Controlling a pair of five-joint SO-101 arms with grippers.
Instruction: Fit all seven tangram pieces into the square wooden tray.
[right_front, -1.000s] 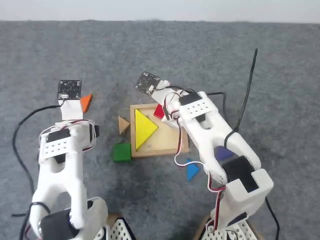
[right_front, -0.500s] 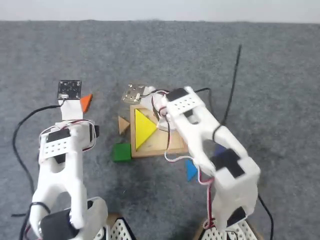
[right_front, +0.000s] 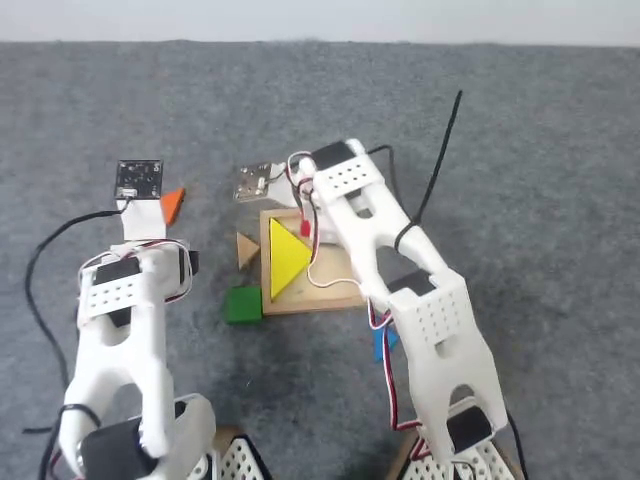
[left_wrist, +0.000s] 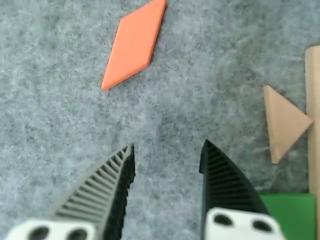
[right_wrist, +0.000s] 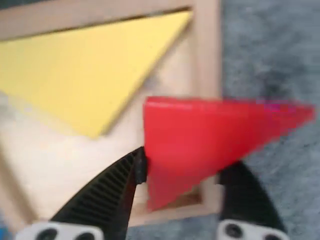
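The right jaws are closing on a red triangle (right_wrist: 200, 145) lying over the rim of the wooden tray (right_wrist: 205, 60). A yellow triangle (right_wrist: 85, 75) lies flat inside the tray, against one wall.

The left jaws are released and grasp nothing, hanging above the grey tabletop (right_front: 520, 150). An orange parallelogram (left_wrist: 135, 42) lies ahead of them. A tan triangle (left_wrist: 282, 122) and a green square (left_wrist: 290, 215) lie just outside the tray. A blue piece (right_front: 380, 345) lies near the tray, partly hidden under the right arm.
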